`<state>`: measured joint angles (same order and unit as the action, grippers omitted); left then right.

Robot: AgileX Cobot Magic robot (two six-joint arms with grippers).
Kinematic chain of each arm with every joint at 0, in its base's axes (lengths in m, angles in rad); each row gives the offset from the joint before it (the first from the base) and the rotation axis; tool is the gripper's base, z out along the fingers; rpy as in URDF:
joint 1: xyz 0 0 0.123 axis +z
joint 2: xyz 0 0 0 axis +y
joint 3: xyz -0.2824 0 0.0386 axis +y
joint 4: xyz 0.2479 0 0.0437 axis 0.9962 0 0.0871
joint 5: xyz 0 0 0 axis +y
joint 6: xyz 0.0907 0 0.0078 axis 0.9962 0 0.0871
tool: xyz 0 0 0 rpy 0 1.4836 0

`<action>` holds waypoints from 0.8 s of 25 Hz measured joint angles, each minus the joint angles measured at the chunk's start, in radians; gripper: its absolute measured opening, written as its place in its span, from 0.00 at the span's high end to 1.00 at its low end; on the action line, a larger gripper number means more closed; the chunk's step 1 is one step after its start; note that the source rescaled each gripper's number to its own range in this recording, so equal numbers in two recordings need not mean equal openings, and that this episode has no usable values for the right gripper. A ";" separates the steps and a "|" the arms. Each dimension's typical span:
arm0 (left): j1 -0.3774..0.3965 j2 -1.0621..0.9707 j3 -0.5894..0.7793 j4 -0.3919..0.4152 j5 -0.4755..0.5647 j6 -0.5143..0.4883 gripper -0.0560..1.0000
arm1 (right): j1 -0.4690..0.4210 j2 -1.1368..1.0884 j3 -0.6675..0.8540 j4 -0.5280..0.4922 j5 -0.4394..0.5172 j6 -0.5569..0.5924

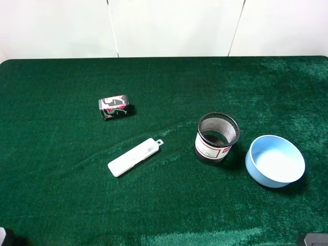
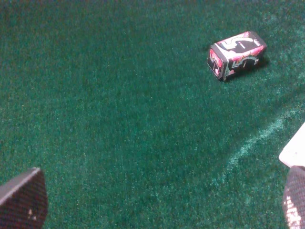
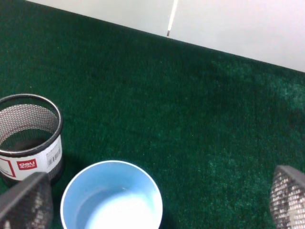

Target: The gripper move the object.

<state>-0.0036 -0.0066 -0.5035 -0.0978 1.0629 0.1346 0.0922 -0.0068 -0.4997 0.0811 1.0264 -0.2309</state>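
green cloth (image 1: 61,195) | pen cup (image 3: 29,136) outside right jaws | both jaws spread, empty

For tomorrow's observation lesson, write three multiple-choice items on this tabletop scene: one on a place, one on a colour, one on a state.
1. What stands nearest the mesh pen cup?
A. bowl
B. patterned box
C. white case

2. What colour is the bowl?
A. red
B. light blue
C. yellow

3. How does the pen cup stand?
A. on its side
B. upside down
C. upright, mouth up

Answers: 1 A, the bowl sits just beside the cup in the high view; 2 B, its rim and wall show pale blue; 3 C, its open rim faces up.
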 joint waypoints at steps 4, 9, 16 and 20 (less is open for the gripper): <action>0.000 0.000 0.000 0.000 0.000 0.002 0.00 | 0.000 0.000 0.000 0.000 0.000 0.000; 0.000 0.000 0.000 0.001 0.000 0.003 0.00 | 0.000 0.000 0.000 0.000 0.000 0.000; 0.000 0.000 0.000 0.001 0.000 0.003 0.00 | 0.000 0.000 0.000 0.000 0.000 0.000; 0.000 0.000 0.000 0.001 0.000 0.003 0.00 | 0.000 0.000 0.000 0.000 0.000 0.000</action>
<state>-0.0036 -0.0066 -0.5035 -0.0969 1.0629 0.1380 0.0922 -0.0068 -0.4997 0.0811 1.0264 -0.2309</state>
